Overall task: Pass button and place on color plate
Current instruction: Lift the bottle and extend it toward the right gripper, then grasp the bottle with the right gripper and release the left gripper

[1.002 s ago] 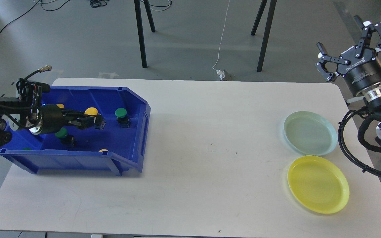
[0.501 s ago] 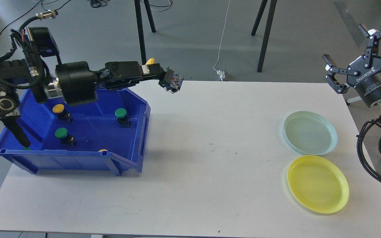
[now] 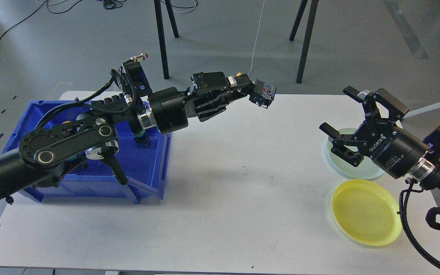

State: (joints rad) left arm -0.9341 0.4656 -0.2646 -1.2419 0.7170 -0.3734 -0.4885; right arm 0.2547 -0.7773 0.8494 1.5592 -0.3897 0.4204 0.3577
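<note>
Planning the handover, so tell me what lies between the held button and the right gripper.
In the head view, nothing: between the button in the left gripper and the open right gripper shows only bare white table.

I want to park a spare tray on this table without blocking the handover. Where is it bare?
The wide white tabletop between the blue bin and the yellow plate is bare, front edge included. Crowded: the right side, where the green plate sits under the open right gripper, and the air above mid-table, where the left gripper holds the button.
</note>
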